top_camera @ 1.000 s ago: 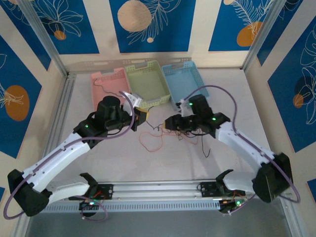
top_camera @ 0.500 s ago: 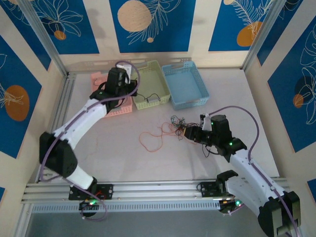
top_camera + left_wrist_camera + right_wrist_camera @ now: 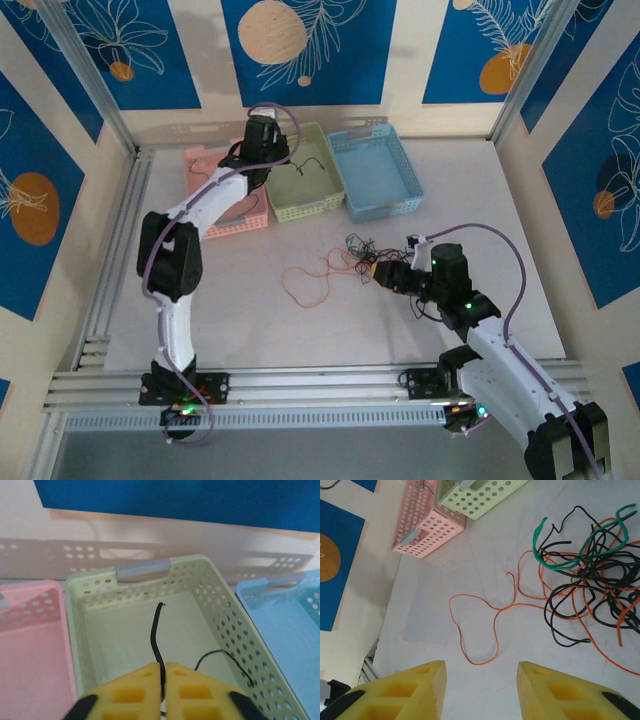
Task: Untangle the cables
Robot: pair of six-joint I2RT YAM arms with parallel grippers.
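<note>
- White table [image 3: 250,330], blue-panelled walls behind
- Left gripper [image 3: 163,669] pinches a black cable [image 3: 156,630] over the green basket [image 3: 75,625]; its loop near the wall holes could snag on release
- Tangle [image 3: 590,580] mid-table; right gripper [image 3: 480,667] agape beside it, empty
- Since earlier: left arm moved from mid-table to the green basket; right barely shifted

The green basket [image 3: 220,622] looks matt, perforated plastic.

Black cable [image 3: 154,630] lower end hidden behind left tool [image 3: 163,669]; cable tangle [image 3: 585,577] cut by right edge.
</note>
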